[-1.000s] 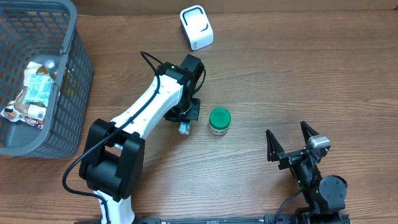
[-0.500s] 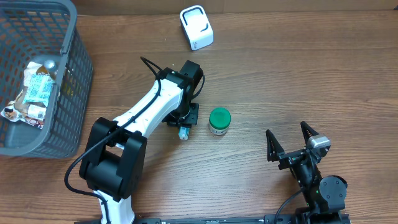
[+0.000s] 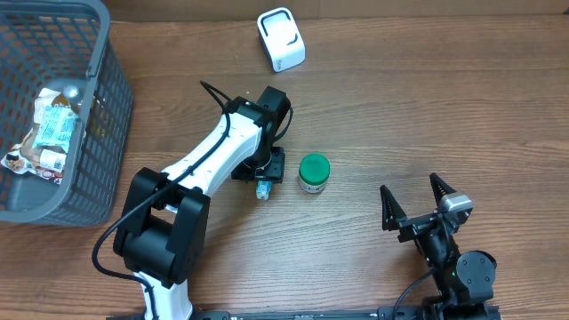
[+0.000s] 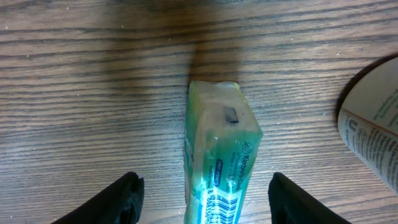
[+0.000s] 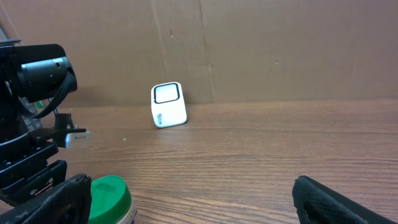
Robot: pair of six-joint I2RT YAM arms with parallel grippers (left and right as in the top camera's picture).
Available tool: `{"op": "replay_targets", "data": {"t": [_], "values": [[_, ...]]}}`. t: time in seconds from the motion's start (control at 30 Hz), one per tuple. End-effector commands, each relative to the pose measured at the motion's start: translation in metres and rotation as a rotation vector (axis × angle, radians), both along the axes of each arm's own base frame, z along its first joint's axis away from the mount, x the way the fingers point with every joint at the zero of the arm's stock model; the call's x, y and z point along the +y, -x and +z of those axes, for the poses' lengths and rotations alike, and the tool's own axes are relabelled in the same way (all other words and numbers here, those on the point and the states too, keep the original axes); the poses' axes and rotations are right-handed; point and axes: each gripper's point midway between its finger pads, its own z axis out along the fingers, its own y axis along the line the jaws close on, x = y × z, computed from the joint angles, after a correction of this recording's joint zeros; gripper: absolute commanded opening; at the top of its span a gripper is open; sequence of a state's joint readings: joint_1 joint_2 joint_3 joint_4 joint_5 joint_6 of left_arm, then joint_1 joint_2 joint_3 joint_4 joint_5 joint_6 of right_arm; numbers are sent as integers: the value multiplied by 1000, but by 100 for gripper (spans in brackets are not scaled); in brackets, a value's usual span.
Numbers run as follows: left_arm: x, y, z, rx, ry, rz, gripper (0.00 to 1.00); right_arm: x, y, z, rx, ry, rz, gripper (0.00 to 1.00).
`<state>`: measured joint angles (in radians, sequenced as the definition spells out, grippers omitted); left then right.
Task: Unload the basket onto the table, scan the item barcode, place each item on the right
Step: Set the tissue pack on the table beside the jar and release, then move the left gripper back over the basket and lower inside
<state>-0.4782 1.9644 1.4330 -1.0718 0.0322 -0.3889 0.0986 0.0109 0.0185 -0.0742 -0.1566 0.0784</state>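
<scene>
Wood-grain table point(image 3: 427, 107) fills every view, with a brown wall behind it in the right wrist view; the green packet point(image 4: 219, 143) lies on the bare boards near the middle of the table, just left of the green-lidded jar point(image 3: 314, 172) and apart from it; the left pincer point(image 4: 209, 200) hangs directly over the packet with its jaws spread, one of its dark fingers point(image 4: 126, 199) to each side; the packet runs down the gap between them, and a strip of bare wood shows on either side, so neither finger touches it and nothing is pinched; a printed barcode point(image 4: 219, 210) shows on the packet's near end, at the lower edge of the left wrist view, and the jar's label cuts in at the right of that view; from overhead only the packet's tip shows below the left pincer's black head; the white scanner point(image 3: 281, 39) stands at the far edge of the table, well apart from packet and pincer; the right pincer point(image 3: 415, 203) sits at the front right with its jaws spread wide and nothing between them, well apart from the packet; a grey basket point(image 3: 100, 133) holding wrapped goods stands at the far left.
</scene>
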Motion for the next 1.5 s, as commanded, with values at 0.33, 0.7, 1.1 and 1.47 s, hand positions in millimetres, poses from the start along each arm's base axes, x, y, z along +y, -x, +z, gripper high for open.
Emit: {"op": "replay_targets", "data": {"t": [0.33, 0.7, 1.1, 1.47], "values": [[-11, -34, 48, -88, 37, -43, 63, -2, -1, -2, -2, 1, -10, 100], [-1, -67, 114, -195, 77, 1, 64, -2, -1, -2, -2, 0, -10, 100], [63, -76, 113, -199, -88, 89, 64, -2, -1, -2, -2, 1, -10, 100], [84, -96, 152, -300, -69, 55, 4, -2, -1, -2, -2, 1, -10, 100]]}}
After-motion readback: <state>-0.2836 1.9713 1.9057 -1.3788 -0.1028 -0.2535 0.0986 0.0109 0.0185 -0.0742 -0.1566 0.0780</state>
